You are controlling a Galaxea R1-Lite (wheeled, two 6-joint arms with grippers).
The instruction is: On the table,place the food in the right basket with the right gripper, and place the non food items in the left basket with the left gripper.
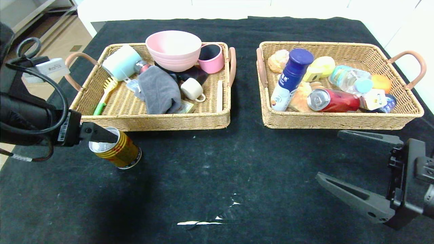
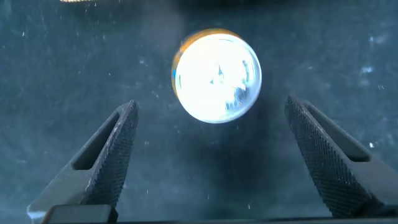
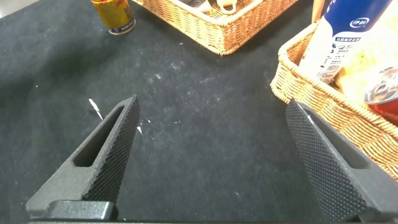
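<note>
A gold and red can (image 1: 117,151) stands upright on the black table in front of the left basket's (image 1: 152,120) near left corner. My left gripper (image 1: 112,137) hovers over it, open and empty. In the left wrist view the can's bright top (image 2: 216,76) lies just beyond the spread fingertips of that gripper (image 2: 211,104). My right gripper (image 1: 329,155) is open and empty in front of the right basket (image 1: 339,124); it also shows in its own wrist view (image 3: 211,102), above bare cloth. The can shows far off in that view (image 3: 114,14).
The left basket holds a pink bowl (image 1: 173,49), a pink cup (image 1: 212,57), a grey cloth (image 1: 158,90), a white cup (image 1: 192,88) and a brush (image 1: 105,91). The right basket holds a blue-capped bottle (image 1: 290,78), a red can (image 1: 334,100), bread and snacks. White scraps (image 1: 206,220) lie on the cloth.
</note>
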